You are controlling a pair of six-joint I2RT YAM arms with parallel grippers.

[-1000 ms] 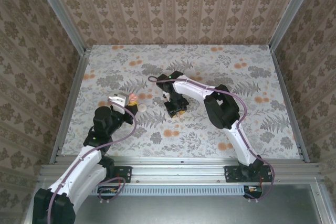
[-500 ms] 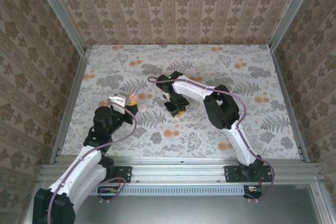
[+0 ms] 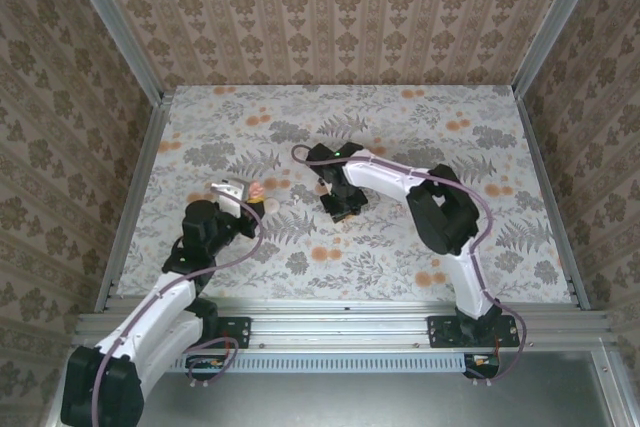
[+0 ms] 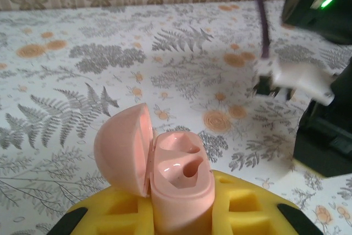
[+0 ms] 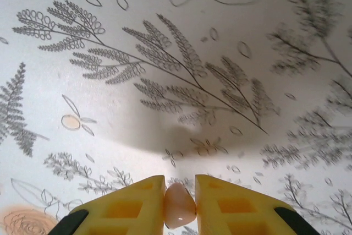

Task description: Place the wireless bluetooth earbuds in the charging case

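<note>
My left gripper (image 4: 179, 216) is shut on the pink charging case (image 4: 179, 177), held upright between its yellow pads. The case lid (image 4: 121, 149) is swung open to the left and both wells are empty. From above, the case (image 3: 254, 188) is at the table's left-middle, at the tip of my left gripper (image 3: 247, 197). My right gripper (image 5: 180, 186) is shut on a pink earbud (image 5: 179, 206), pinched between its yellow fingers (image 5: 132, 205) just above the tabletop. In the top view my right gripper (image 3: 343, 207) points down near the table's centre, a short way right of the case.
The floral-print table (image 3: 480, 237) is bounded by wallpapered walls at the back and both sides, with metal rails (image 3: 135, 197) along its edges. The right arm's black body (image 4: 324, 136) and cable (image 4: 263, 20) stand close on the right of the left wrist view.
My right gripper has closed on the earbud, and its arm has shifted slightly right. The left arm and the case have hardly moved.
</note>
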